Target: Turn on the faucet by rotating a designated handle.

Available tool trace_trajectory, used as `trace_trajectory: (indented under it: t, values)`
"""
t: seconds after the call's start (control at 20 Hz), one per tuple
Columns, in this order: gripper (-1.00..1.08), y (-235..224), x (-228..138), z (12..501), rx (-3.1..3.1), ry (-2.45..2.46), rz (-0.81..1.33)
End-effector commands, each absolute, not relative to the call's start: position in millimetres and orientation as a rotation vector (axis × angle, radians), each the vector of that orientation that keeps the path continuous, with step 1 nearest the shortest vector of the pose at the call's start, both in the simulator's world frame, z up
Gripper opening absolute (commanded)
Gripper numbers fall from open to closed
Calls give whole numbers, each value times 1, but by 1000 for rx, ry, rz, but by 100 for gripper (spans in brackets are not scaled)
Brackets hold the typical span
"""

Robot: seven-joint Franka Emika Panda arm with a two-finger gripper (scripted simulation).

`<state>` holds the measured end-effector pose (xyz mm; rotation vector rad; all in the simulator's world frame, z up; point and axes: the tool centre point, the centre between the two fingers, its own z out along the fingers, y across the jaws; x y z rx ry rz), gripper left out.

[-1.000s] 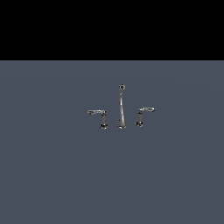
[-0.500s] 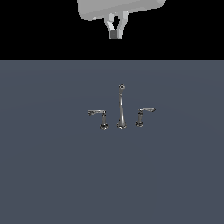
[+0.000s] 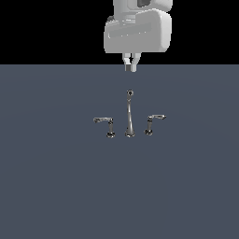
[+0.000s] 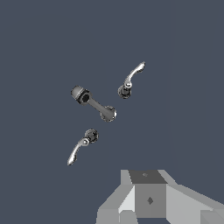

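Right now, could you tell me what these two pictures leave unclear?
- Gripper: the exterior view shows its fingers close together, too small to judge a gap; the wrist view's edge cuts them off.
- Arm above the wrist: cut off by the exterior view's top edge.
- Faucet valve state: no water or markings show.

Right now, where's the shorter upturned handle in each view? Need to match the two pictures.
Exterior view: the handle stands on the exterior view's right of the spout, lever pointing away from it, well below the claw.
Wrist view: the handle sits beside the spout, on the side opposite the longer lever handle.
Shared landmark: the spout's round knob top, between both handles.
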<state>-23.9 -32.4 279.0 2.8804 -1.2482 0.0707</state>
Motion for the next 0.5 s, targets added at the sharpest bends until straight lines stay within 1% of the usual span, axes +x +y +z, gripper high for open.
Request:
trace_trajectory:
  t: [0.0, 0.45]
  values:
    - [-100, -40, -10, 262, 2844, -1330, 66]
    - [-100, -76, 35, 200, 2690, -1615, 45]
